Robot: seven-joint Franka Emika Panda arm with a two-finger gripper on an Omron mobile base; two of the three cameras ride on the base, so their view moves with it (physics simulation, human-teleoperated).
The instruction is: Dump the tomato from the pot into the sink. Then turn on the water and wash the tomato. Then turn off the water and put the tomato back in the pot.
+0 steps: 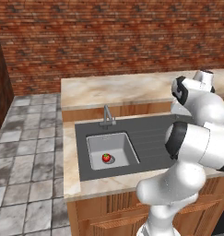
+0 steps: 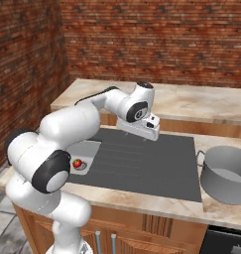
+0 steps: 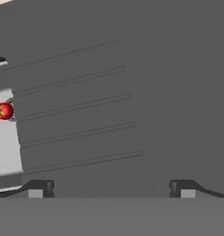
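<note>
The tomato (image 1: 106, 157) sits at the bottom of the sink (image 1: 125, 150), right by the round drain, with its little green top showing. So it is already out of the pot (image 2: 230, 173), and I think the next job is to turn on the water at the faucet (image 1: 107, 116), which stands dry at the back edge of the sink. The pot rests on the bench (image 2: 191, 105), off to the right, well apart from the sink. The hand (image 2: 144, 129) hangs over the ribbed drainboard (image 2: 142, 158), in between the sink and the pot. It is wide open and holds nothing. From the hand, the tomato and the faucet both lie off to the robot's left, so I guess the arm must swing that way. The tomato is round, so it has no long side to line up with. The left base view shows the faucet and the whole basin, but the arm hides the pot there. The right base view shows the pot and the hand. The hand view looks down on the ribs, with the tomato at its left edge.
</note>
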